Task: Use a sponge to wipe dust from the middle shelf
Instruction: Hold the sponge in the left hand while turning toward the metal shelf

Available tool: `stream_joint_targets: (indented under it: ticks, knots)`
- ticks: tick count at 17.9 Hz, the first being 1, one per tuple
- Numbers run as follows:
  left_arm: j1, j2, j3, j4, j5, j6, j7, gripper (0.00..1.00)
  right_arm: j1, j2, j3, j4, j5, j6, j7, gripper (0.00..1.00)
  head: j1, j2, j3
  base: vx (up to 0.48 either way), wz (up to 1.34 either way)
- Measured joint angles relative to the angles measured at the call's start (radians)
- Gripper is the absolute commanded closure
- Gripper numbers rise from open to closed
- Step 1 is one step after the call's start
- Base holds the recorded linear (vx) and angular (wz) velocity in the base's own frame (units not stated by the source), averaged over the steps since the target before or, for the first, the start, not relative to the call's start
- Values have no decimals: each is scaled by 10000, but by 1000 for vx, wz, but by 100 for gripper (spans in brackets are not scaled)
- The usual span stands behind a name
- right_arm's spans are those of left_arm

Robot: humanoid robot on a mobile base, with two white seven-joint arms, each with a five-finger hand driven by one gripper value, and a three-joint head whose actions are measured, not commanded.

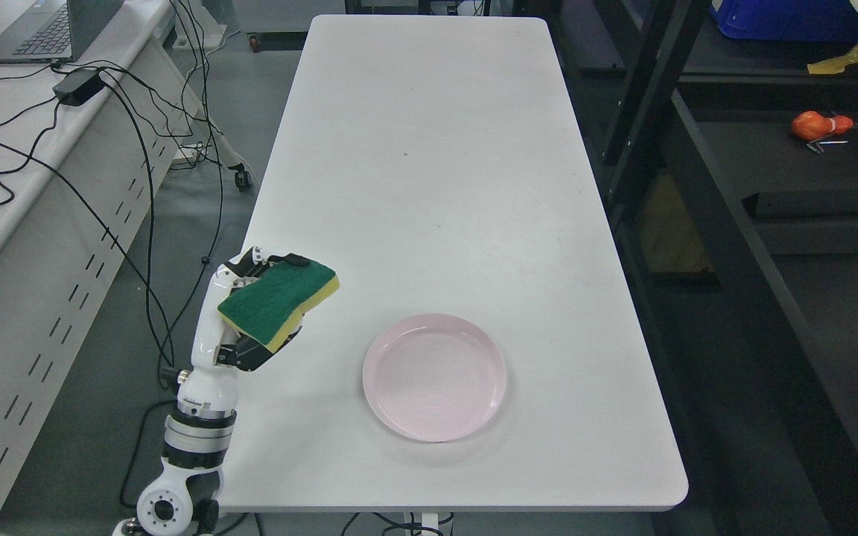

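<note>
Left hand (250, 313) is up at the white table's (429, 186) left edge, fingers clamped around the sponge (278, 301), green scouring side facing up, yellow foam beneath. The sponge sits raised over the table edge, left of the pink plate (435, 377). Black shelving (734, 186) stands off right.

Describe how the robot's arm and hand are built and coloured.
Only the left arm shows: glossy white shells, a black and silver ringed wrist joint, and a round white joint with a dark centre hole near the bottom. The left hand is white with black finger segments and joints.
</note>
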Motion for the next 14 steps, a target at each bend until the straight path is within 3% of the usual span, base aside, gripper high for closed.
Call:
stream_joint_targets:
  ticks: [5,14]
  knots:
    - [426,-153,155,8,861,244,770,100,0,0,0,0,0,0,1,0,0,0,0,-27,-54]
    - [1261,-288,-4,-253,1356,338,872,100,2,0,0,0,0,0,4,0,0,0,0,-134,-167]
